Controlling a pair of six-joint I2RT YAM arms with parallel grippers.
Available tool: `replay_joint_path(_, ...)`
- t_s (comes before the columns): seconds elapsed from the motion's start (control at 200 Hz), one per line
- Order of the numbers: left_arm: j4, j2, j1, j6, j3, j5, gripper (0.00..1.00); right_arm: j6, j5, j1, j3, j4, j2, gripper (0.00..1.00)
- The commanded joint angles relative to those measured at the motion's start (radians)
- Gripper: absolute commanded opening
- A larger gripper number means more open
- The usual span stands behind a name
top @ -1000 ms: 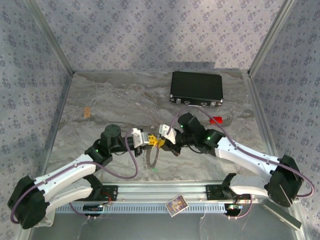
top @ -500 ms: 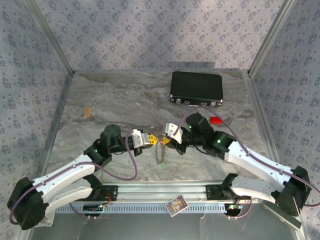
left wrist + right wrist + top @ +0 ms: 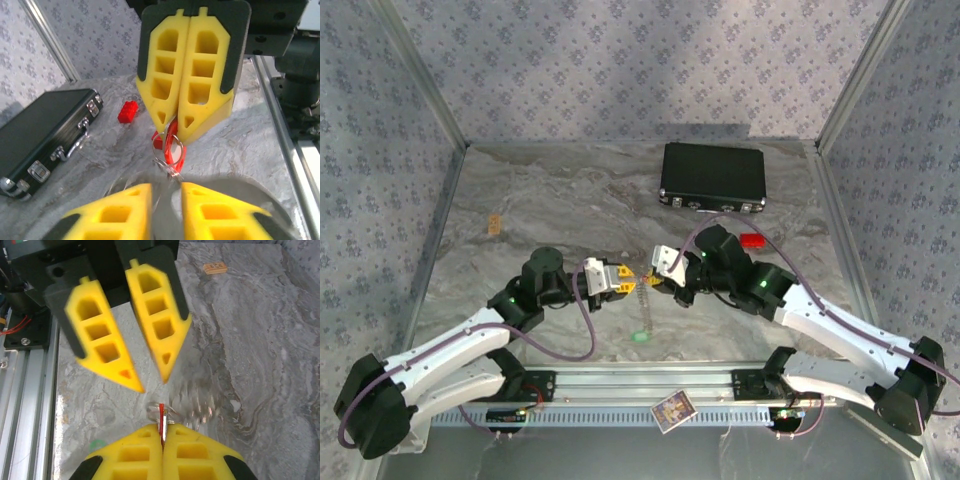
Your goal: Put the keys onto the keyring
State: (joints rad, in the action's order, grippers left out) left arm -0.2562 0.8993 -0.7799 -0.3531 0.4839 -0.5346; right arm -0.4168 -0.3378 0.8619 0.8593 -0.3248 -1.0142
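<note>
My right gripper [image 3: 161, 429] is shut on the red key [image 3: 161, 412], held edge-on with its small split ring showing. In the left wrist view the red key [image 3: 173, 145] hangs from the right gripper [image 3: 171, 126]. My left gripper [image 3: 166, 189] faces it tip to tip, open, fingers [image 3: 105, 347] spread. The keyring [image 3: 200, 406] is a blurred silvery smear beside the red key, and a thin pale strand [image 3: 642, 296] hangs between both grippers [image 3: 626, 283] [image 3: 654, 280]. The green key [image 3: 640, 336] hangs below them, also as a green spot [image 3: 96, 444].
A black case [image 3: 712, 178] lies at the back, with a red brick [image 3: 752, 240] in front of it. A small tan block [image 3: 494, 224] sits at the left. The aluminium rail [image 3: 640, 385] runs along the near edge, a card [image 3: 672, 408] lying on it.
The wide hanging loop of the keyring has collapsed to a short blurred strand. A green spot now shows clearly under the grippers. The right arm has shifted slightly right.
</note>
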Motion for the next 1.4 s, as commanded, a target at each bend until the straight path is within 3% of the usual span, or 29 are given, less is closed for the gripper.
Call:
replay_joint_path(0.0, -0.024, -0.018, -0.002, 0.007, 0.026, 0.012, 0.35, -0.027, 0.037, 0.002, 0.044, -0.022, 0.016, 0.00)
replay_joint_path(0.15, -0.060, -0.073, -0.002, 0.027, 0.002, 0.060, 0.48, -0.035, 0.058, 0.001, 0.062, -0.045, 0.007, 0.00)
replay_joint_path(0.255, -0.099, -0.132, 0.000, 0.048, -0.026, 0.173, 0.51, -0.038, 0.062, 0.003, 0.097, -0.059, -0.018, 0.00)
replay_joint_path(0.32, -0.123, -0.178, -0.001, 0.064, -0.044, 0.305, 0.53, -0.037, 0.055, 0.012, 0.127, -0.061, -0.046, 0.00)
replay_joint_path(0.445, -0.118, -0.274, 0.021, 0.125, -0.055, 0.671, 0.60, -0.045, 0.047, 0.070, 0.204, -0.023, -0.126, 0.00)
replay_joint_path(0.5, -0.089, -0.322, 0.060, 0.181, -0.053, 0.811, 0.64, -0.040, 0.036, 0.094, 0.239, 0.020, -0.176, 0.00)
replay_joint_path(0.56, -0.013, -0.379, 0.129, 0.247, -0.043, 0.882, 0.66, -0.019, 0.009, 0.119, 0.279, 0.083, -0.238, 0.00)
replay_joint_path(0.72, 0.177, -0.492, 0.334, 0.402, -0.023, 0.921, 0.69, 0.079, -0.009, 0.170, 0.374, 0.294, -0.423, 0.00)
replay_joint_path(0.869, 0.254, -0.522, 0.427, 0.479, -0.037, 0.906, 0.72, 0.129, 0.035, 0.174, 0.389, 0.377, -0.573, 0.00)
replay_joint_path(0.999, 0.245, -0.505, 0.450, 0.507, -0.064, 0.897, 0.73, 0.065, 0.096, 0.141, 0.381, 0.286, -0.631, 0.00)
replay_joint_path(1.274, 0.188, -0.413, 0.461, 0.557, -0.108, 0.909, 0.73, -0.173, 0.243, 0.079, 0.326, -0.075, -0.654, 0.00)
replay_joint_path(1.394, 0.159, -0.365, 0.462, 0.568, -0.121, 0.928, 0.73, -0.210, 0.311, 0.068, 0.254, -0.130, -0.658, 0.00)
